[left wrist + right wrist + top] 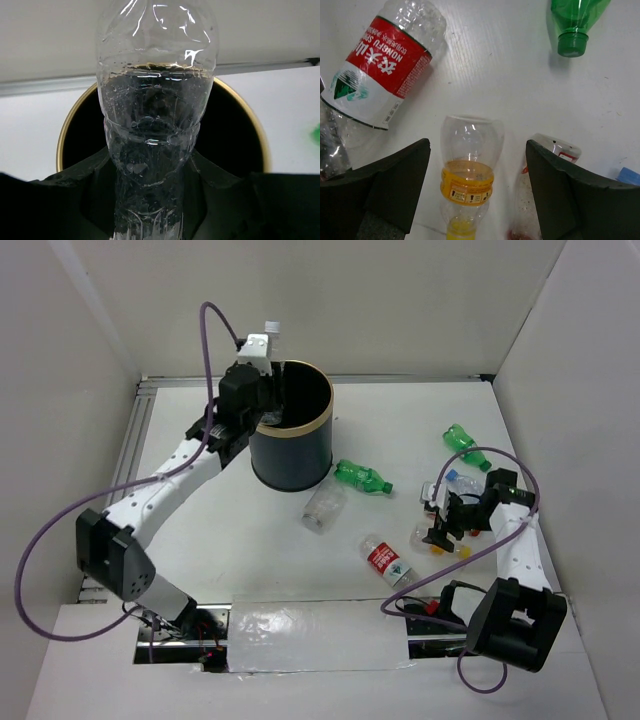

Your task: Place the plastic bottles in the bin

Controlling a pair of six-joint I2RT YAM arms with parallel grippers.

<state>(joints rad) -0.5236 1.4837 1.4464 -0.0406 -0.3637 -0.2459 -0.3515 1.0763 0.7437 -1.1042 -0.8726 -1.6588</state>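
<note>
White table [250, 560]: NONGFU-labelled bottle [380, 65] lies loose; left claw [150, 172] grips clear bottle [155, 75], right claw [477, 150] apart

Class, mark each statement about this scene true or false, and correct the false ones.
1. The left gripper holds a clear bottle by the mouth of the bin. True.
2. The right gripper is shut on a bottle. False: it is open, with its jaws on either side of a yellow-banded bottle and not touching it.
3. The red-labelled bottle lies inside the bin. False: it lies on the table.
4. A green bottle lies on the table close to the bin. True.
5. The bin stands upright. True.
</note>
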